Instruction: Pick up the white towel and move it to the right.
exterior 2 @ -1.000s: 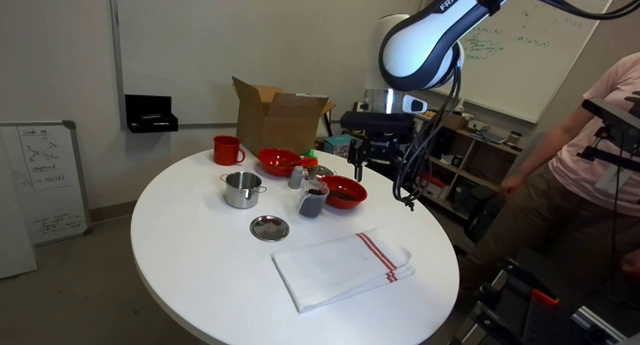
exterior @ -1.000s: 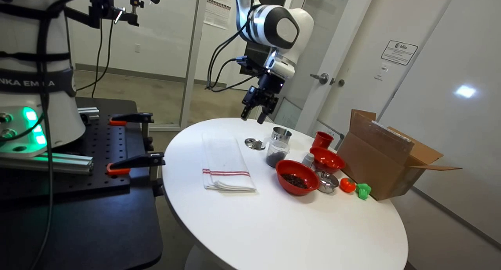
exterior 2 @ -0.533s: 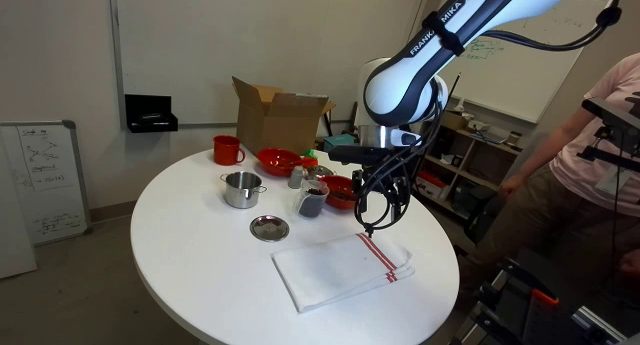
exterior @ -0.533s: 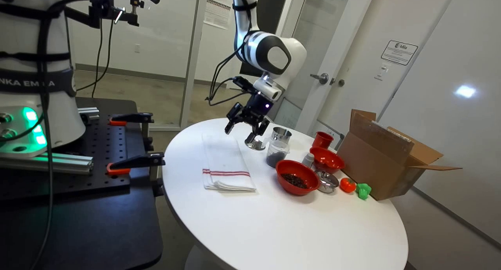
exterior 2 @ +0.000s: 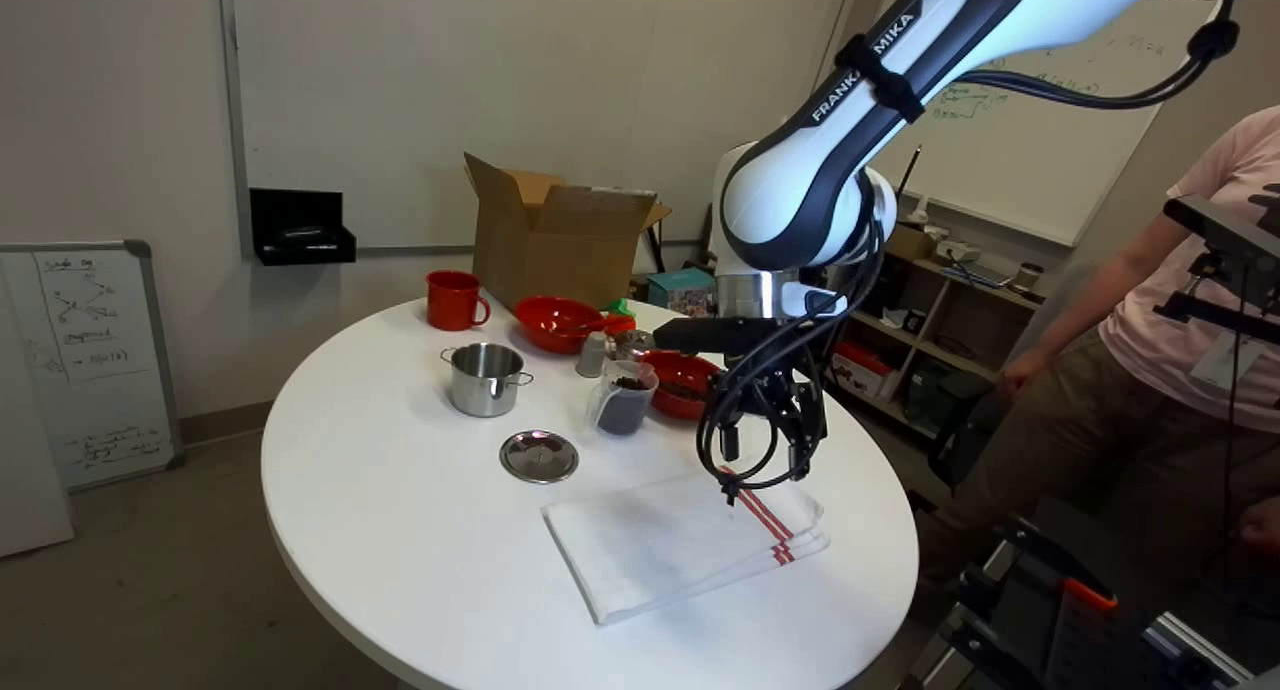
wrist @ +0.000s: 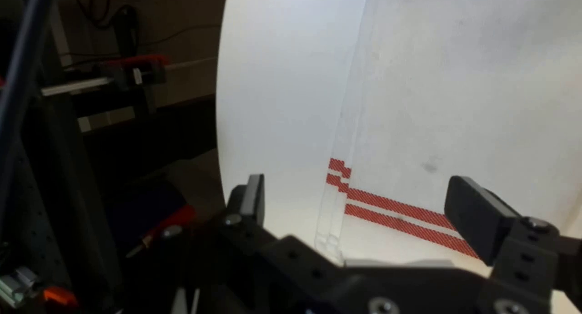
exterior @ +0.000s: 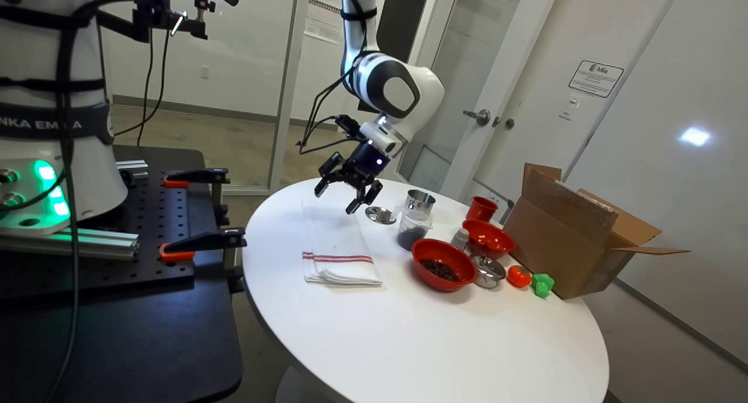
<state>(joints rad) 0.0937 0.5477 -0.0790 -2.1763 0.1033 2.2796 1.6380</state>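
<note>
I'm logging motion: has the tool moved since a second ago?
Yes: in an exterior view, the tool moved down and left, away from the metal pot.

In an exterior view, the dish towel [exterior 2: 650, 545] lies on the table [exterior 2: 400, 540]. The pot lid [exterior 2: 539, 458] is behind it, the pot [exterior 2: 484, 390] behind the lid, then the mug [exterior 2: 452, 303], left of the cardboard box [exterior 2: 580, 262].

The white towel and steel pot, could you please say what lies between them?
In an exterior view, the metal lid lies flat between the white towel and steel pot.
</note>
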